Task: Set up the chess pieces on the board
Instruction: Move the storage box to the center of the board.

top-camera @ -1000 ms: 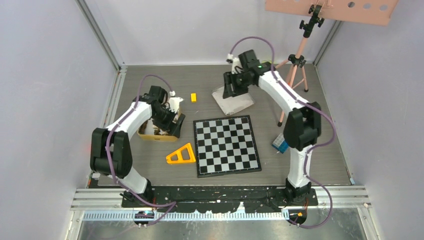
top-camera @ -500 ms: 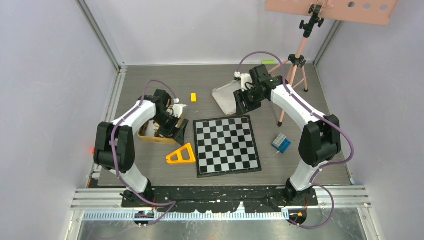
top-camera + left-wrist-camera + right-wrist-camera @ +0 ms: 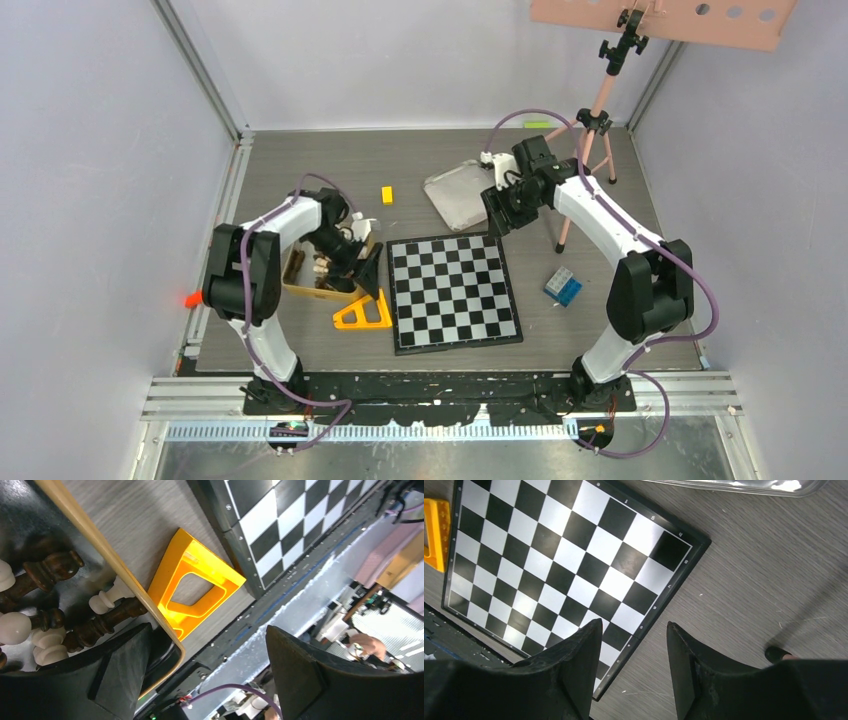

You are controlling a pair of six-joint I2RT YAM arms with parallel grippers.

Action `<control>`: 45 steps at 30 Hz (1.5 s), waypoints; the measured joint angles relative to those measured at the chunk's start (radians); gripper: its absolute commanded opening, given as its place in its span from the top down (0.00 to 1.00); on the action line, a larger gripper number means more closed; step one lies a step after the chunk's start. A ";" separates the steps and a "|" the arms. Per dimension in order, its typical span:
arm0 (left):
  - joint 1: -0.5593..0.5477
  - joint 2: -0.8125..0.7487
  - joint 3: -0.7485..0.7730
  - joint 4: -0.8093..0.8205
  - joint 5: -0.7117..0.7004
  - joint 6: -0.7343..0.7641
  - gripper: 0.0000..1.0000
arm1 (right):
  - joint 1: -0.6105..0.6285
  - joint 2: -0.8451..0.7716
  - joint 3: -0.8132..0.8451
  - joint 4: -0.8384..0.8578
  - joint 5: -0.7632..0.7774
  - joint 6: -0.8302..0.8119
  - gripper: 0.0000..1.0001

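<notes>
On the table (image 3: 300, 160), one board (image 3: 454, 291), one tin (image 3: 107, 555) of chess pieces (image 3: 50, 569).

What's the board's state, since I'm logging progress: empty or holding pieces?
Empty: every square of the board is bare in the top and right wrist views; the chess pieces lie in the tin beside it.

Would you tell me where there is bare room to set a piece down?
The board is wholly bare. Tabletop is also free behind the yellow block and in front of the blue block. Crowded: gold tin, orange triangle, left gripper.
</notes>
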 measured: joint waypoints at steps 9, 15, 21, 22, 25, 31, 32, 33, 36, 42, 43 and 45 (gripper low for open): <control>0.000 0.045 -0.015 -0.007 0.179 -0.058 0.12 | -0.023 0.000 -0.007 -0.009 0.031 -0.029 0.44; -0.005 0.091 -0.015 -0.003 0.268 -0.087 0.11 | -0.025 0.000 -0.017 -0.016 0.034 -0.047 0.43; -0.008 0.066 -0.002 -0.006 0.263 -0.080 0.08 | -0.039 0.000 -0.023 -0.021 0.024 -0.051 0.42; -0.008 0.043 -0.001 -0.007 0.247 -0.077 0.08 | -0.043 0.000 -0.024 -0.021 0.020 -0.051 0.42; -0.008 -0.056 0.013 -0.010 0.173 -0.061 0.07 | -0.051 -0.001 -0.024 -0.022 0.011 -0.052 0.43; -0.008 -0.261 0.049 0.037 -0.089 -0.017 0.08 | -0.057 -0.039 -0.033 -0.015 -0.003 -0.053 0.44; -0.008 -0.277 0.050 0.050 -0.141 -0.013 0.08 | -0.057 -0.052 -0.040 -0.010 -0.008 -0.054 0.44; -0.008 -0.285 0.051 0.065 -0.190 -0.008 0.08 | -0.057 -0.060 -0.044 -0.008 -0.010 -0.054 0.45; -0.008 -0.282 0.051 0.105 -0.308 0.005 0.09 | -0.057 -0.085 -0.077 0.016 -0.022 -0.055 0.45; -0.009 -0.281 0.042 0.212 -0.433 0.022 0.14 | -0.059 -0.117 -0.191 0.070 -0.031 -0.068 0.46; -0.010 -0.279 0.039 0.235 -0.450 0.026 0.17 | -0.062 -0.127 -0.222 0.079 -0.031 -0.068 0.47; -0.012 -0.265 0.038 0.266 -0.469 0.028 0.24 | -0.063 -0.143 -0.259 0.090 -0.034 -0.067 0.47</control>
